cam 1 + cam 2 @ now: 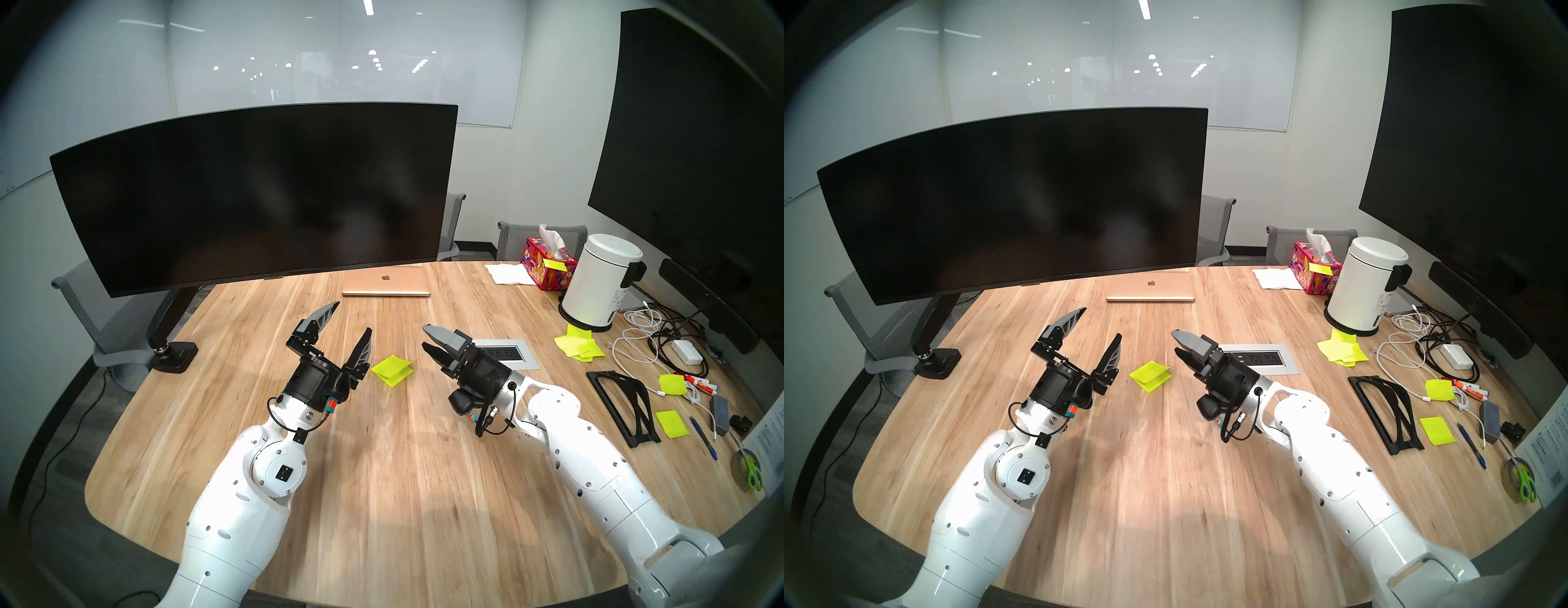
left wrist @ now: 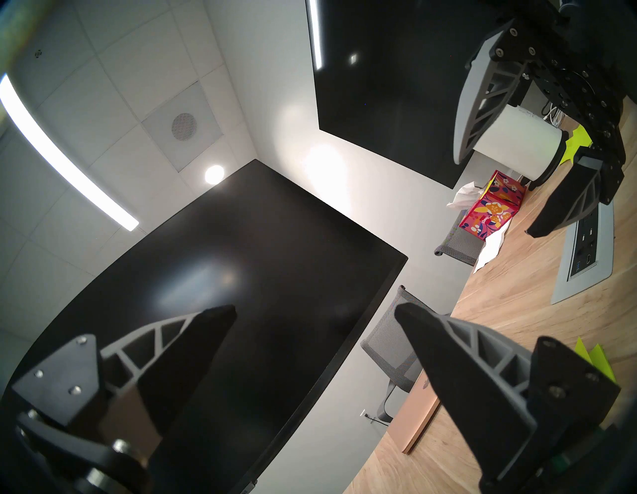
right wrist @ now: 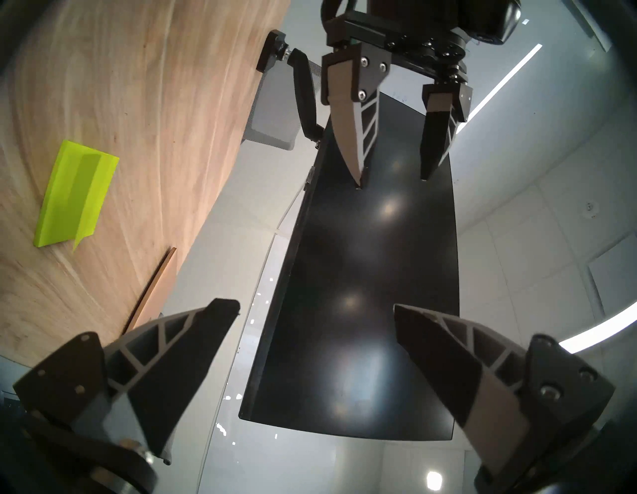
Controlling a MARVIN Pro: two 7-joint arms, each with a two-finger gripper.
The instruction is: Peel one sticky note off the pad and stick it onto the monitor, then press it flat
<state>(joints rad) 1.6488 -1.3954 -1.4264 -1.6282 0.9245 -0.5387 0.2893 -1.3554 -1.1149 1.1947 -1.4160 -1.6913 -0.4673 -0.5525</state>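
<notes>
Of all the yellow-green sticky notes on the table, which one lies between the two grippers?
The pad, alone at the table's middle, between the left gripper and the right gripper. The other notes all lie further to the right.

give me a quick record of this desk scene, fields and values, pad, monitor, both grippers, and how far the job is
pad: small neon yellow-green sticky pad on the wooden table, between the grippers, top sheet offset
monitor: wide curved black monitor, screen bare
left gripper: open, empty, raised above table
right gripper: open, empty, beside pad
progress: no note peeled yet
</notes>
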